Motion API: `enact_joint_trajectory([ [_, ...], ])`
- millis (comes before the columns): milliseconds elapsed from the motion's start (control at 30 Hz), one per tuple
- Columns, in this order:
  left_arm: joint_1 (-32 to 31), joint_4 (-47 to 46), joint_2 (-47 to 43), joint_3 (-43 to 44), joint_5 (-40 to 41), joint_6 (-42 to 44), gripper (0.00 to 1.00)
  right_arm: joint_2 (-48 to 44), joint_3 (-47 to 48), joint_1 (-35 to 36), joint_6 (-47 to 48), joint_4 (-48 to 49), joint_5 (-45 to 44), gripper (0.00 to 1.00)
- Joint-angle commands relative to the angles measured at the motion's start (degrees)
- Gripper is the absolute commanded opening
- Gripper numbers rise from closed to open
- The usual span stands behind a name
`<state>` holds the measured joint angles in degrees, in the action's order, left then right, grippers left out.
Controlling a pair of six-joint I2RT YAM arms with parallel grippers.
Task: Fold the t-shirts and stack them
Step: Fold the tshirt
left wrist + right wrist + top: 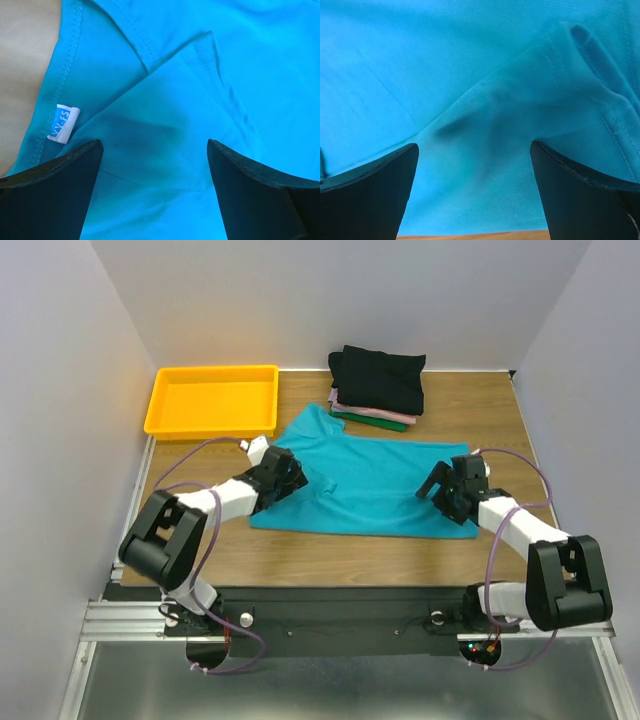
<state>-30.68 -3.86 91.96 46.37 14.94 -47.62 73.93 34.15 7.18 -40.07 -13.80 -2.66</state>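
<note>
A teal t-shirt (pixel 365 480) lies spread on the wooden table, partly folded. My left gripper (pixel 287 480) is open, low over its left end, beside the collar label (pixel 64 123) and a folded sleeve (pixel 175 100). My right gripper (pixel 445 490) is open, low over the shirt's right end, close to the hem by the table (pixel 470 235). The teal cloth fills both wrist views (pixel 470 75). A stack of folded shirts stands at the back: black (pixel 380 375) on top, pale pink (pixel 336 400) and dark green (pixel 375 421) below.
A yellow plastic tray (pixel 211 400) sits at the back left. White walls close in the table on the left, back and right. Purple cables loop beside both arms.
</note>
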Motion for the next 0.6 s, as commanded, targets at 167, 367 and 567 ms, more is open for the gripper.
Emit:
enact_joint_trajectory([
  [167,-4.1,10.7,-20.1,-19.3,-1.6,-12.3,0.98,-12.3,-12.3,-0.2,-7.9,-12.3,5.2,1.0],
  [367,-11.5,18.1,-32.9,-23.8,-3.3,-23.7,0.98,-28.8,-16.0,-0.2,-13.1,-21.5,5.7,1.0],
  [567,-12.0,35.8,-36.7,-18.9,6.8,-30.2,0.98,-31.2,-9.5,-0.3,-12.5,-26.4,1.3,1.0],
])
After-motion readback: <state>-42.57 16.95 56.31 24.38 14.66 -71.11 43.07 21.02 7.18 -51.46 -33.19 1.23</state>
